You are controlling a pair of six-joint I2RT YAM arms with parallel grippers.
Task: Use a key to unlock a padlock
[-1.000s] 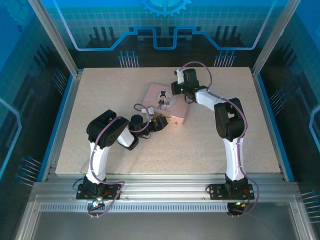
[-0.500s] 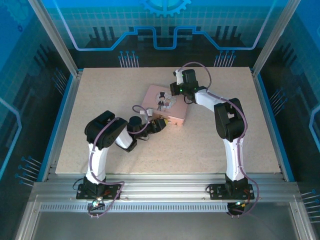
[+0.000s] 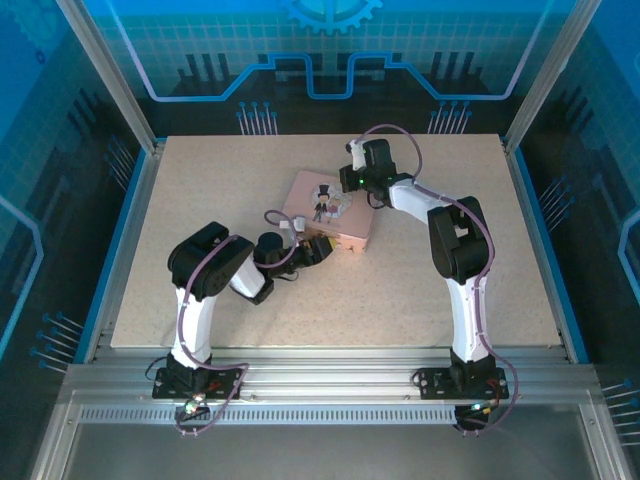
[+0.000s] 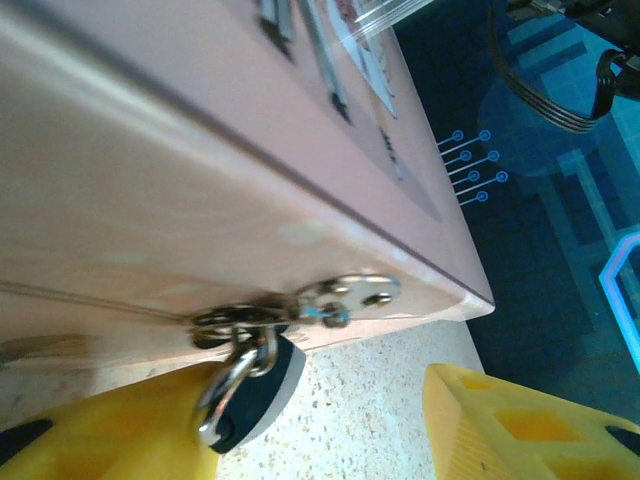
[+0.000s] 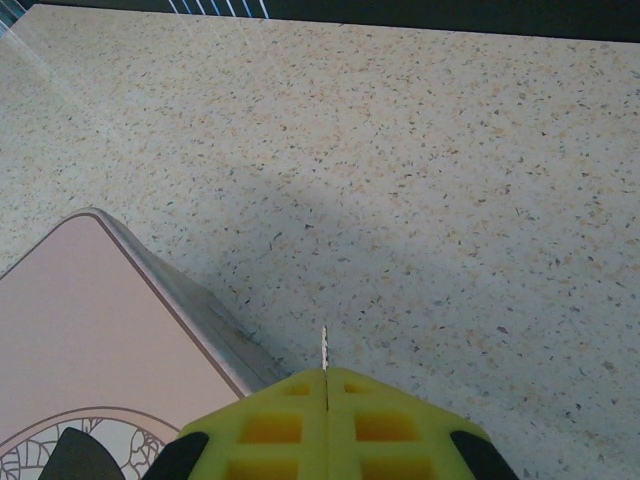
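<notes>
At the front wall of the pink tin (image 4: 200, 210), you see the padlock (image 4: 265, 385) hanging by its silvery shackle (image 4: 222, 388) from a small metal hasp (image 4: 340, 295) just under the lid seam. Its dark body tilts down toward the speckled table (image 4: 370, 410). Your left gripper (image 4: 315, 425) sits low and close in front of it with its jaws spread and nothing clamped. One yellow finger (image 4: 110, 440) lies right against the lock's shackle side, though you cannot tell whether it actually presses on it. The other finger (image 4: 520, 430) stands well apart on the far side, with bare table between it and the lock. From above, the tin (image 3: 345, 232) lies near the middle of the table, and your left arm reaches to its near edge while your right arm bends in over its far side. On the right wrist camera, your right gripper (image 5: 326, 385) has its two yellow fingers pressed flat together, pinching the key (image 5: 323, 348). Only a thin pale sliver of the key pokes straight out from the seam between the fingertips. That tip hangs above the table (image 5: 450, 150), just beside the rounded corner of the tin's lid (image 5: 100, 340), touching neither. The key and the padlock are on opposite sides of the tin, well apart.
</notes>
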